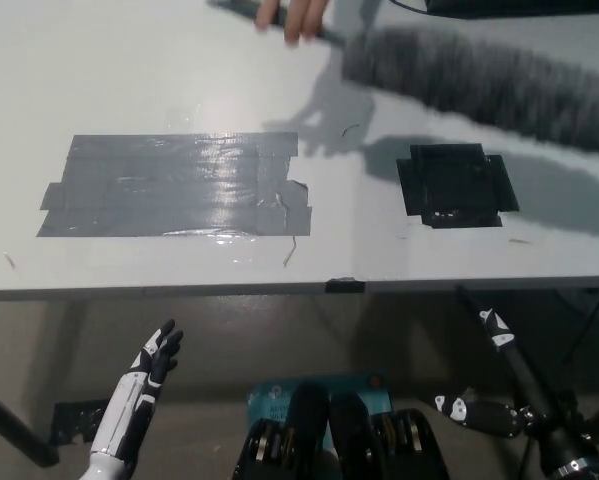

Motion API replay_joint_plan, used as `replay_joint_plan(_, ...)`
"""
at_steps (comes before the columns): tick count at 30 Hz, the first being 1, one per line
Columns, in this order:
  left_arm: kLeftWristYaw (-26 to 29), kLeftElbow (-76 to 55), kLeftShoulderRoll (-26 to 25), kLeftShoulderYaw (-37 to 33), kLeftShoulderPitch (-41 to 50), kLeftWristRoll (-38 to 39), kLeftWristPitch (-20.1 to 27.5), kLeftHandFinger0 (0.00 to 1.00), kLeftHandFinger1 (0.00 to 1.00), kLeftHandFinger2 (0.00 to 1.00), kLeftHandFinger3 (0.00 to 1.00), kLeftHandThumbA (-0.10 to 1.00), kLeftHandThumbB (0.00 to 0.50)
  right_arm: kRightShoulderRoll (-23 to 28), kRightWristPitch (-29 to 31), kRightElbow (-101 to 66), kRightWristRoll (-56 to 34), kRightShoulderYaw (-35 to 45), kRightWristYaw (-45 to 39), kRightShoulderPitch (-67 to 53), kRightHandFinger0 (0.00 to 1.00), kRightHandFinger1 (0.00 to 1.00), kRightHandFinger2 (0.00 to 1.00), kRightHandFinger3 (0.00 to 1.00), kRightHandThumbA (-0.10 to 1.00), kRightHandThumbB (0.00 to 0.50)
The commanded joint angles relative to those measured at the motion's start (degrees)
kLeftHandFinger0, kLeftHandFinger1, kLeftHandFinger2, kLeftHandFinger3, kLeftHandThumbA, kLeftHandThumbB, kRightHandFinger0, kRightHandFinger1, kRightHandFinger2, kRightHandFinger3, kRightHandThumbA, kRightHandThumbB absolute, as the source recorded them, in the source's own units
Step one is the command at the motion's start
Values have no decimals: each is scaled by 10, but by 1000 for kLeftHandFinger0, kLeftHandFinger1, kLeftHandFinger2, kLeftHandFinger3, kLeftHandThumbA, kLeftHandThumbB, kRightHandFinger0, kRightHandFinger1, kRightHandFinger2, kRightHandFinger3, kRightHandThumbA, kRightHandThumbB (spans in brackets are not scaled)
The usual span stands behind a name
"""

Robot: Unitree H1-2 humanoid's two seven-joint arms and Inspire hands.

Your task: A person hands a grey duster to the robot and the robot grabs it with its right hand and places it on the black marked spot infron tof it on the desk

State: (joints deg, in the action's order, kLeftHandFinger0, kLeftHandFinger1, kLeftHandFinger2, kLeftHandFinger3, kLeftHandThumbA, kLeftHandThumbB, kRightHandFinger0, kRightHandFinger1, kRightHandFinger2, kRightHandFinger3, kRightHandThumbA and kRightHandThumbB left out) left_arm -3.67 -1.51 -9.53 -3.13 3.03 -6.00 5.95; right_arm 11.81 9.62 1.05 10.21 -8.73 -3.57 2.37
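Nearest, below the desk edge, the white left hand (155, 358) rests with fingers spread and empty, and the black right hand (489, 395) hangs low at the right, fingers apart, holding nothing. On the white desk (179, 80) lie a grey tape patch (174, 185) and the black taped square marking the spot (454, 185), still bare. Farthest, a person's hand (297, 15) holds the fluffy grey duster (484, 85) above the desk, well apart from the right hand's fingers (496, 322), so the handover, grasp and placement all seem yet to come.

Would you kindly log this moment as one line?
duster: held by person's hand | black spot: bare | right hand: below desk | left hand: open
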Motion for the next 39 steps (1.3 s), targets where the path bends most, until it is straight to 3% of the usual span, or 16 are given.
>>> replay_joint_plan(1, -5, -8, -6, -1, -8, -3, 21, 1000, 1000, 1000, 1000, 1000, 228, -2, 31, -22, 13, 2, 3, 9, 1000, 1000, 1000, 1000, 1000, 291)
replay_joint_plan(5, -6, -12, -7, -2, -5, -4, 18, 1000, 1000, 1000, 1000, 1000, 213, -5, 49, -34, 40, 3, 22, 2, 1000, 1000, 1000, 1000, 1000, 313)
replay_joint_plan(7, -8, -12, -8, 0, -5, 0, 17, 1000, 1000, 1000, 1000, 1000, 215, -9, 67, -79, 82, 13, 51, -5, 1000, 1000, 1000, 1000, 995, 289)
replay_joint_plan(9, -7, -9, -7, 0, -7, 2, 19, 1000, 1000, 1000, 1000, 1000, 223, -15, 65, -127, 131, 29, 80, -7, 1000, 1000, 1000, 1000, 977, 309)
replay_joint_plan(10, -6, -10, -8, 1, -7, -1, 18, 1000, 1000, 1000, 1000, 1000, 222, -17, 48, -171, 182, 42, 95, -6, 1000, 1000, 1000, 1000, 975, 309)
replay_joint_plan(14, -9, -13, -9, 0, -3, -1, 11, 1000, 1000, 1000, 1000, 1000, 222, -14, -28, -291, 303, 75, 74, 7, 1000, 1000, 1000, 1000, 1000, 388)
replay_joint_plan(19, -11, -11, -9, -3, 8, -3, 18, 1000, 1000, 1000, 1000, 1000, 214, -11, -99, -345, 368, 85, 4, 69, 1000, 1000, 1000, 1000, 1000, 426)
replay_joint_plan(24, -11, -9, -9, -4, 20, -4, 24, 1000, 1000, 1000, 1000, 1000, 208, -7, -141, -282, 399, 68, -9, 146, 1000, 1000, 1000, 1000, 958, 450)
replay_joint_plan(27, -10, -10, -12, -5, 19, -11, 23, 1000, 1000, 1000, 1000, 1000, 215, -5, -152, -229, 405, 55, -7, 190, 1000, 1000, 1000, 1000, 940, 439)
replay_joint_plan(39, -12, -7, -12, -9, 19, -12, 22, 1000, 1000, 1000, 1000, 1000, 202, -14, -200, -31, 434, 2, 17, 333, 1000, 1000, 1000, 1000, 943, 459)
